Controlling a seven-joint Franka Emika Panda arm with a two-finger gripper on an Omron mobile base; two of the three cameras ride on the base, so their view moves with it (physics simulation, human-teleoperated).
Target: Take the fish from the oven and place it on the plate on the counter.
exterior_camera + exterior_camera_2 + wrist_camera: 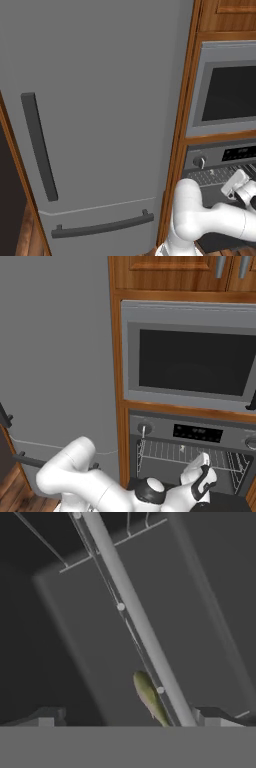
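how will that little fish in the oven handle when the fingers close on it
The fish is thin and tapered, so it probably weighs little but could slip or pivot between the fingers. It lies close along a rack bar inside the oven, so a nudge may slide it rather than roll it.

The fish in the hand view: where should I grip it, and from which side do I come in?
Grip the fish across its narrow middle, the open gripper straddling its width. It is slim and long, lying beside a rack bar inside the oven. Probably best to come straight on, one finger slipping between fish and bar.
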